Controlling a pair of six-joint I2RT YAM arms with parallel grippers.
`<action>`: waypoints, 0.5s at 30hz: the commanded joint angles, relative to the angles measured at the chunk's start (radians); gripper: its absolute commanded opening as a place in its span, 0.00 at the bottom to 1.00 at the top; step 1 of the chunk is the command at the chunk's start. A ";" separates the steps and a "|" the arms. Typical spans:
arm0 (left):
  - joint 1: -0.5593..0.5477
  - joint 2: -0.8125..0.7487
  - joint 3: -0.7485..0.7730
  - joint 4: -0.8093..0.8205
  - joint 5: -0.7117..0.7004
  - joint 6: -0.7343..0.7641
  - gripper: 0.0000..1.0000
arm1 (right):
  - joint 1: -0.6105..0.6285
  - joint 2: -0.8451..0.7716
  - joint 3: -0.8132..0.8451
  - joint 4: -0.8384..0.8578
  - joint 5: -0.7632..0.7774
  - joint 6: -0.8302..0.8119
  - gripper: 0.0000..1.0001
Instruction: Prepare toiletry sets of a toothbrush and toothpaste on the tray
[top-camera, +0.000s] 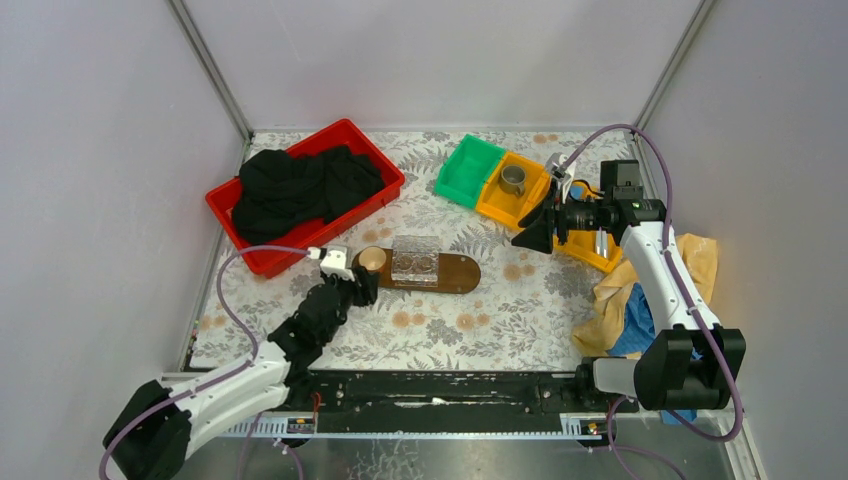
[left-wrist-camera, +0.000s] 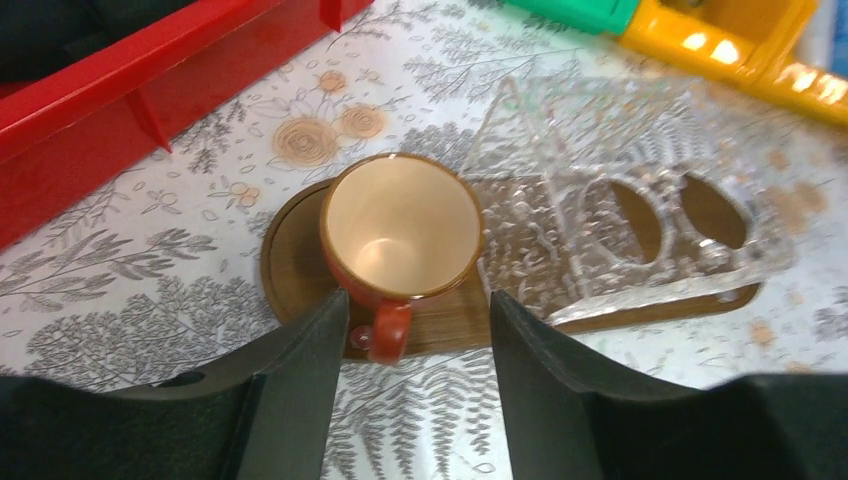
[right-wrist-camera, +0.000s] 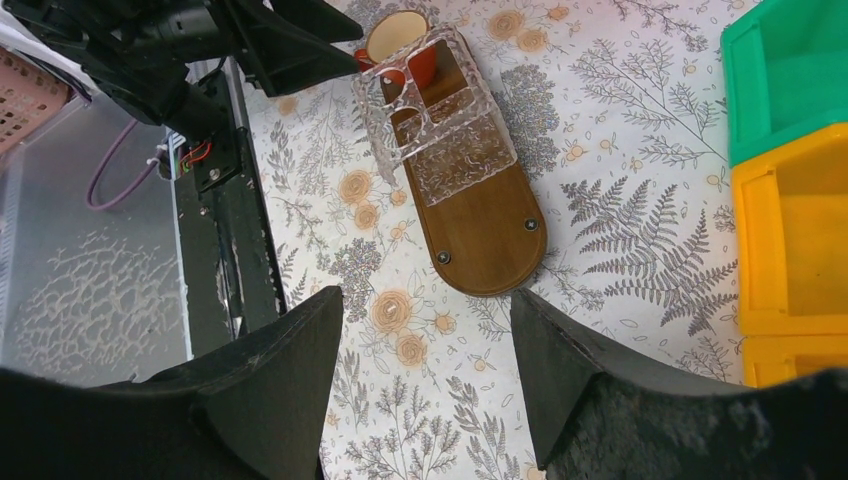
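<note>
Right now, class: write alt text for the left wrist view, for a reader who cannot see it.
An empty reddish-brown cup stands on the rounded end of the dark wooden tray, handle toward the camera. The left tool is open, a black finger either side of the handle. A clear plastic holder sits beside the cup on the tray.

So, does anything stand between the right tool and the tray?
Nothing visible does. Only flowered tabletop lies between the right tool and the bare end of the tray. The cup and the clear holder stand farther along it.
</note>
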 joint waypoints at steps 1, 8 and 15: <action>0.005 -0.094 0.078 -0.122 0.027 -0.063 0.65 | -0.006 -0.019 0.010 0.001 -0.015 -0.023 0.70; 0.006 -0.283 0.207 -0.364 0.078 -0.120 0.94 | -0.007 -0.009 0.033 0.009 0.065 -0.025 0.70; 0.008 -0.241 0.441 -0.460 0.221 -0.147 1.00 | 0.007 0.128 0.188 -0.028 0.211 -0.012 0.69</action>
